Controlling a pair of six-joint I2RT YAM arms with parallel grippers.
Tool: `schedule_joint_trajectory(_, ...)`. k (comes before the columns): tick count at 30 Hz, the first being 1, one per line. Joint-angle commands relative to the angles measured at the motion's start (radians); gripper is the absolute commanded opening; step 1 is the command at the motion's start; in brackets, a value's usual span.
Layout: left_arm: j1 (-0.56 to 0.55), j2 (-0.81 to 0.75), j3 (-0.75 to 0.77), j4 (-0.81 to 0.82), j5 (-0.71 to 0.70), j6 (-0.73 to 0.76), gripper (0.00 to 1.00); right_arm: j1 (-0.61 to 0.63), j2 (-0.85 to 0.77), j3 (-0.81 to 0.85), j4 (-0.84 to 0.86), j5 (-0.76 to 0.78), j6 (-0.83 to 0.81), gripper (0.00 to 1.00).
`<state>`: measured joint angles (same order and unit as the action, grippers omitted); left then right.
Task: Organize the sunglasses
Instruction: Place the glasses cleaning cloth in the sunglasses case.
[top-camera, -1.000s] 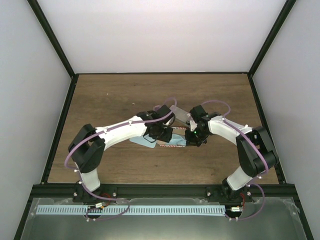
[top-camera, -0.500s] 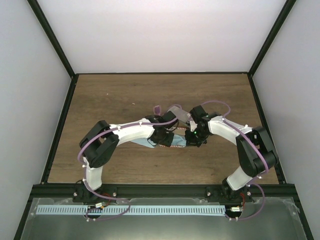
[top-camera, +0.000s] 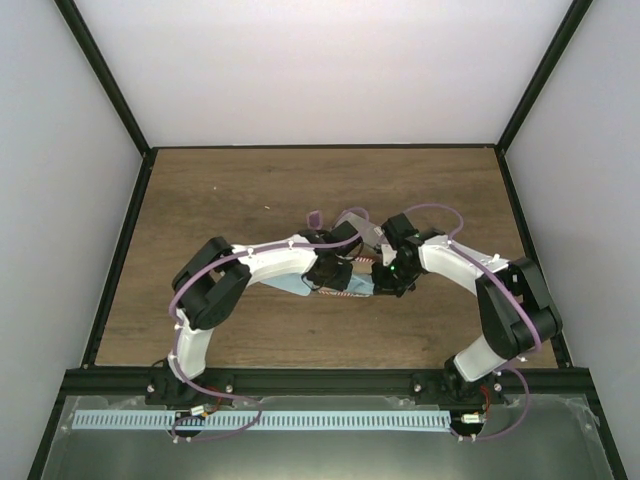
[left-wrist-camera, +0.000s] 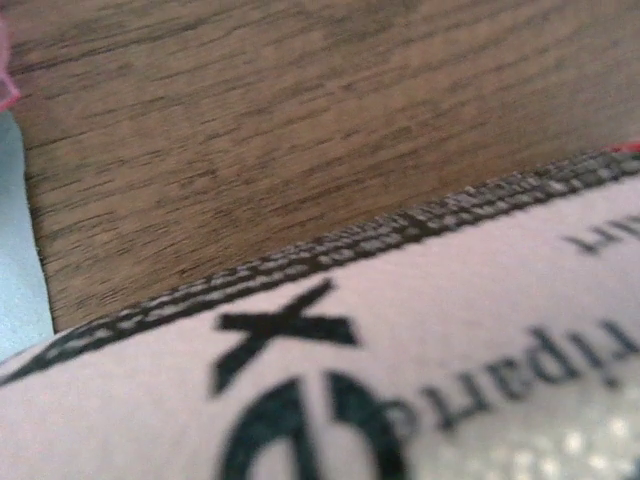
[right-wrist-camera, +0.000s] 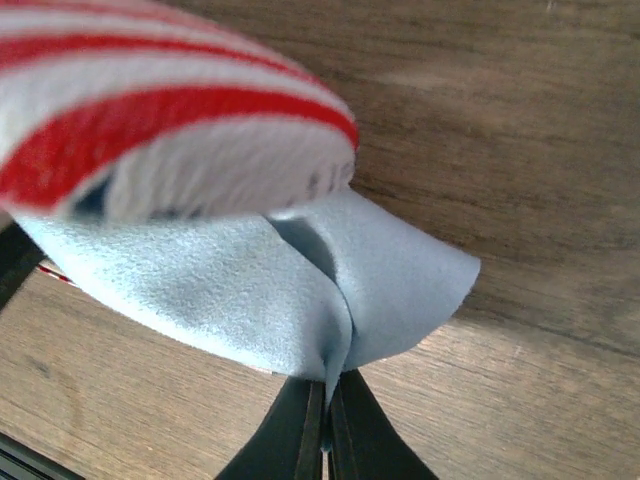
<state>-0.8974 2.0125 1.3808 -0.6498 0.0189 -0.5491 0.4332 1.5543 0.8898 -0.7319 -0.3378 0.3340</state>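
A small pair of sunglasses (top-camera: 314, 217) with purple-pink lenses lies on the wood just beyond my left wrist. My left gripper (top-camera: 328, 277) is pressed down on the oval pink-striped case (top-camera: 351, 289). In the left wrist view the case's printed side (left-wrist-camera: 420, 360) and its zipper fill the lower part of the picture, and the fingers are hidden. My right gripper (right-wrist-camera: 326, 430) is shut on a fold of the light blue cloth (right-wrist-camera: 250, 290). That cloth runs under the striped case (right-wrist-camera: 150, 110). In the top view the right gripper (top-camera: 383, 279) sits at the case's right end.
A clear grey case (top-camera: 358, 221) lies between the two wrists toward the back. A strip of blue cloth (top-camera: 291, 286) pokes out left of the striped case. Black frame rails border the wooden table (top-camera: 220, 190) on both sides.
The left arm's elbow swung right and forward and its gripper slid a little right along the striped case, uncovering the purple sunglasses. The right arm barely moved.
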Motion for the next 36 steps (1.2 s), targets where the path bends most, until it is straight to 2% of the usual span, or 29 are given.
schedule_joint_trajectory(1,-0.010,0.036,0.028,0.009,-0.006,-0.011,0.26,-0.005,-0.030,-0.017,-0.003,-0.008,0.011,0.01)
schedule_joint_trajectory(4,-0.015,0.048,0.031,0.007,-0.010,-0.014,0.08,-0.005,-0.034,-0.023,0.001,-0.011,0.013,0.01)
schedule_joint_trajectory(5,-0.017,0.053,0.031,0.007,-0.007,-0.015,0.05,-0.005,-0.033,-0.023,-0.001,-0.012,0.012,0.01)
schedule_joint_trajectory(11,-0.025,0.042,0.019,-0.001,-0.021,-0.029,0.04,-0.005,-0.033,-0.025,-0.001,-0.008,0.011,0.01)
schedule_joint_trajectory(22,-0.026,-0.090,-0.025,-0.036,-0.118,-0.037,0.04,-0.004,-0.030,-0.020,0.009,-0.012,0.018,0.01)
schedule_joint_trajectory(36,-0.026,-0.152,-0.083,-0.053,-0.146,-0.055,0.04,0.033,-0.015,0.036,-0.010,0.007,0.025,0.01)
